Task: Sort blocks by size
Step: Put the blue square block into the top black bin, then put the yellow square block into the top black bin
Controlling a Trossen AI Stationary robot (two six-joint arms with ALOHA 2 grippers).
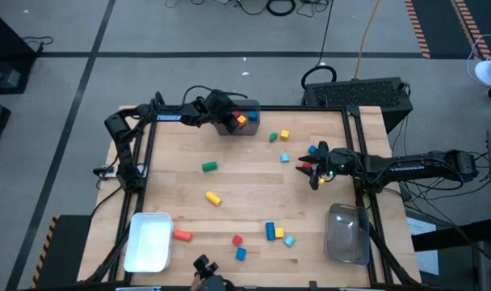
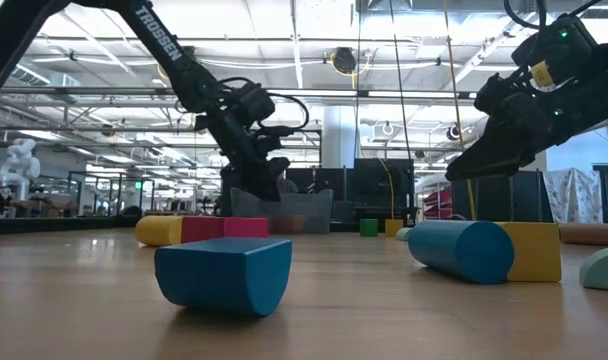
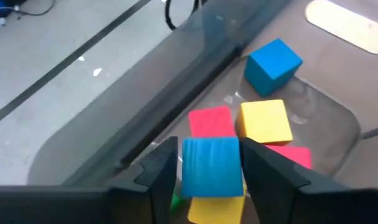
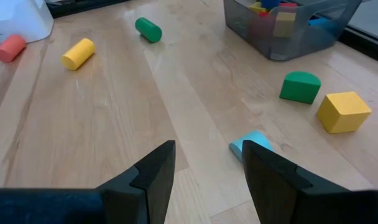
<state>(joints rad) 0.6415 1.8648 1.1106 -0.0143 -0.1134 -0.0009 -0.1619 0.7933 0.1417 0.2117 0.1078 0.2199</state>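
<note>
Left tool (image 3: 209,171) over grey bin (image 1: 249,128), blue block (image 3: 211,167) between parted fingers; right tool (image 4: 207,168) open, empty.

Low view: white capitals "TROSSEN" run along the dark upper link of the left arm (image 2: 169,45), reading down its slope toward the wrist. Only legible text in that view; background signs in the room too small to tell.

High view: pale marking on the left arm's forearm link (image 1: 169,118) and another on the right arm's forearm link (image 1: 407,168), the left one reading "TROSSEN", the right one too small to read.

Wrist views: no readable text.
</note>
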